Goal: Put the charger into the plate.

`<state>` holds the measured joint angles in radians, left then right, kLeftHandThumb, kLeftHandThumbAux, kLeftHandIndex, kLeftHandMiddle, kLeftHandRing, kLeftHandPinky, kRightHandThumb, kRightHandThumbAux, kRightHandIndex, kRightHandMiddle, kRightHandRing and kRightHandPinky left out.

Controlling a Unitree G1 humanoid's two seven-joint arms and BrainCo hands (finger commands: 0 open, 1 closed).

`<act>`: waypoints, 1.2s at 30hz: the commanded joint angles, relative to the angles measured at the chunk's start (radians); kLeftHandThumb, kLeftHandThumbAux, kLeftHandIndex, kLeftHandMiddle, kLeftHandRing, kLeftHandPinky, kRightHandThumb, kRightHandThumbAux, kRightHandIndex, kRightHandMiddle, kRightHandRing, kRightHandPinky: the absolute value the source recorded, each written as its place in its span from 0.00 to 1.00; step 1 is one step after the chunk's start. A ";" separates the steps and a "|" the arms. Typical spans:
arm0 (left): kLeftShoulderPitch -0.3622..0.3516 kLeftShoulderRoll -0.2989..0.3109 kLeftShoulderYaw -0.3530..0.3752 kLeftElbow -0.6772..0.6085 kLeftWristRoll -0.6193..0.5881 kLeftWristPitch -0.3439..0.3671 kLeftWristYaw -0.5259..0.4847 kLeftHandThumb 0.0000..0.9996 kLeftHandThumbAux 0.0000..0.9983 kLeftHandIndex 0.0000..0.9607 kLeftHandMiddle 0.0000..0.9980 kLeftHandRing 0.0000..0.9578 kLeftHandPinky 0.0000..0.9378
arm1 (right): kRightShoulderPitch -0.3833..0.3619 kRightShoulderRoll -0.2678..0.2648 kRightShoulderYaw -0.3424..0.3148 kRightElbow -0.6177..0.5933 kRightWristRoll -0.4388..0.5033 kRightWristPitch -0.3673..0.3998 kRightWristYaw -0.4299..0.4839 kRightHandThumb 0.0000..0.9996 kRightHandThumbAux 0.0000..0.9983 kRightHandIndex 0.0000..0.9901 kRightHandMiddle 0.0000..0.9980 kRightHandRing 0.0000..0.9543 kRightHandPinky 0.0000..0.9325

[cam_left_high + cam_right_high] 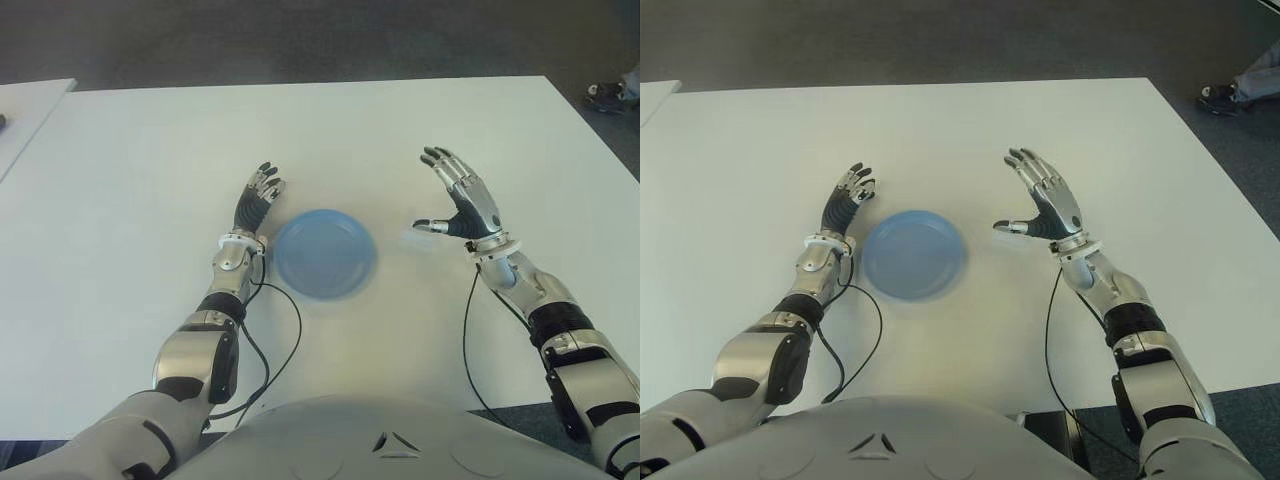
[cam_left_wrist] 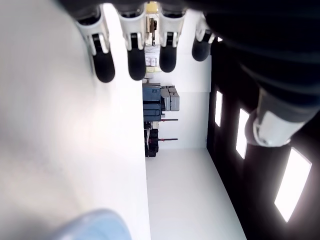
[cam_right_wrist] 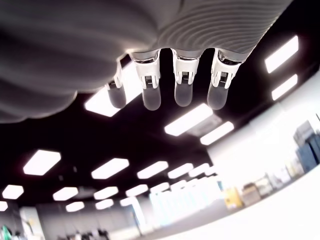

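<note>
Plate (image 1: 325, 254): blue, empty, on the white counter (image 1: 150, 180).
Charger: faintly visible on the counter by the right thumb.
Left hand (image 1: 258, 198): just left of the plate, fingers relaxed, holding nothing.
Right hand (image 1: 458, 195): right of the plate, raised, fingers spread, holding nothing.
Progress: nothing placed yet.

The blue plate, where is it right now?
In the eye views the blue plate sits on the white table, between both open hands, close beside the left hand.

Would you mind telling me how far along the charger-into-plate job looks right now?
Nothing looks done: the blue plate on the white table holds nothing, and the charger shows faintly on the table by the right thumb. Nothing is in hand either: the left hand beside the plate's left and the right hand raised to its right are both open. Grasping and placing the charger both remain.
</note>
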<state>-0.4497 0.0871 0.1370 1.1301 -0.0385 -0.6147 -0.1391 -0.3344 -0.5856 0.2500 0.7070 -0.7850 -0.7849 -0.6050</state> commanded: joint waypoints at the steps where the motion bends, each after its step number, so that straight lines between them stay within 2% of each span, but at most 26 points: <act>1: 0.041 -0.002 -0.007 0.028 0.010 0.049 0.010 0.00 0.53 0.00 0.13 0.17 0.22 | 0.013 -0.036 0.033 -0.043 0.000 0.097 0.176 0.33 0.11 0.00 0.00 0.00 0.00; 6: 0.043 0.000 -0.006 0.027 0.008 0.048 0.000 0.00 0.52 0.00 0.13 0.17 0.22 | 0.033 -0.056 0.050 -0.082 0.026 0.161 0.333 0.29 0.10 0.00 0.00 0.00 0.00; 14: 0.044 0.004 -0.008 0.026 0.008 0.053 -0.010 0.00 0.52 0.00 0.13 0.17 0.21 | 0.053 -0.087 0.064 -0.095 0.041 0.215 0.472 0.26 0.09 0.00 0.00 0.00 0.00; 23: 0.044 0.007 -0.008 0.025 0.006 0.050 -0.022 0.00 0.52 0.00 0.13 0.17 0.22 | 0.063 -0.107 0.077 -0.100 0.035 0.254 0.545 0.29 0.09 0.00 0.00 0.00 0.00; 36: 0.046 0.007 -0.012 0.022 0.009 0.056 -0.019 0.00 0.53 0.00 0.12 0.17 0.20 | 0.076 -0.131 0.096 -0.109 0.032 0.267 0.569 0.29 0.09 0.00 0.00 0.00 0.00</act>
<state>-0.4470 0.0937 0.1350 1.1257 -0.0388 -0.6091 -0.1477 -0.2787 -0.7063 0.3311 0.5979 -0.7479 -0.5310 -0.0552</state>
